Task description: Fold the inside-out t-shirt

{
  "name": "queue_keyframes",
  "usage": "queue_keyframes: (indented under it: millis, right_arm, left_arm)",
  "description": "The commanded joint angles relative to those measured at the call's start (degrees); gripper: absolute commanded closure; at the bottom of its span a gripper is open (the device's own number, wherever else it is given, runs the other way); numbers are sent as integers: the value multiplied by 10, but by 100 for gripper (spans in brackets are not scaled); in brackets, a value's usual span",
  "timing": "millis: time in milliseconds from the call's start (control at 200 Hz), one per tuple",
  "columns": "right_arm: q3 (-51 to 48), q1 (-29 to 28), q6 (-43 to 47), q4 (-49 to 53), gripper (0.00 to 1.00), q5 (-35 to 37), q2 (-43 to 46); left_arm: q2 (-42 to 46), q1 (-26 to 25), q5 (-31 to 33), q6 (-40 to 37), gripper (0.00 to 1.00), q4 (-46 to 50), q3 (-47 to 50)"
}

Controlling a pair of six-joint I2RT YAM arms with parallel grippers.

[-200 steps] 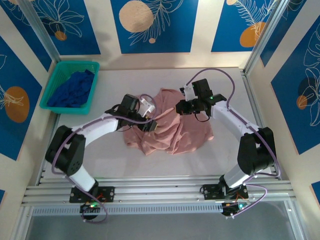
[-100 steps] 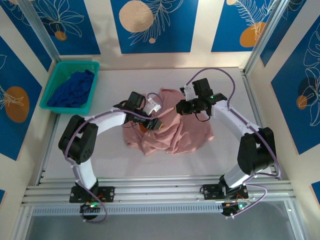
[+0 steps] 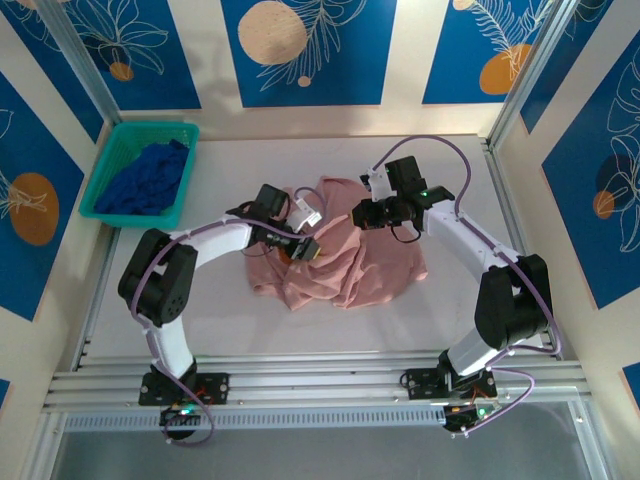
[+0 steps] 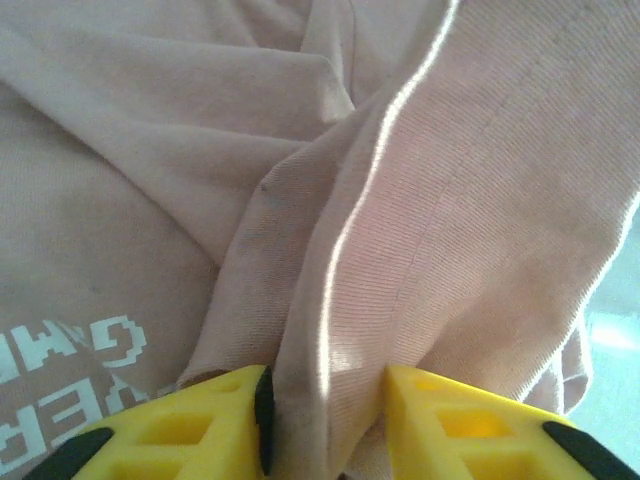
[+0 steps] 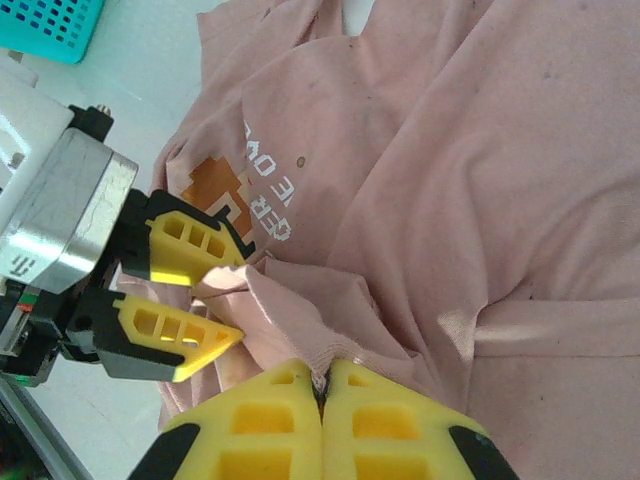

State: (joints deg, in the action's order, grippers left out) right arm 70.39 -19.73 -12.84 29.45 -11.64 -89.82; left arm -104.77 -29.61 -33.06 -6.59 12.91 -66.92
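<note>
The inside-out t-shirt (image 3: 372, 262), dusty pink, lies crumpled at the table's middle. Its white-and-orange print (image 5: 232, 196) faces up near the left side. My left gripper (image 3: 312, 250) sits over the shirt's left part, and its yellow fingers (image 4: 210, 415) press both sides of a raised fold (image 4: 330, 340). From the right wrist the same left gripper (image 5: 222, 290) shows with a pink tip of cloth between its fingers. My right gripper (image 5: 322, 382) is shut on a hem ridge of the shirt, just right of the left one. From above, the right gripper (image 3: 358, 216) is at the shirt's upper middle.
A teal basket (image 3: 108, 165) holding a dark blue garment (image 3: 148, 178) stands at the back left of the table. Metal rails (image 3: 320, 385) run along the near edge by both arm bases. Bare white table surrounds the shirt.
The left arm dipped a little lower over the shirt and its jaws are closing onto a fold. The right gripper stayed shut on the cloth without moving.
</note>
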Motion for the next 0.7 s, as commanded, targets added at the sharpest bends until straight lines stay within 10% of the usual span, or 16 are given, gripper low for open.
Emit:
queue_keyframes:
  millis: [0, 140, 260, 510, 695]
  right_arm:
    - [18, 3, 6, 7, 100, -14, -7]
    - [21, -4, 1, -1, 100, -15, -8]
    - [32, -26, -15, -20, 95, -19, -13]
    - [53, -80, -5, 45, 46, 90, 4]
    - [-77, -47, -68, 50, 41, 135, 88]
  left_arm:
    - [3, 11, -12, -5, 77, 7, 4]
    - [44, 23, 9, 28, 100, -25, 27]
    - [110, 40, 72, 85, 100, -46, 60]
    - [303, 112, 269, 246, 100, -9, 139]
    - [377, 139, 298, 272, 100, 33, 133]
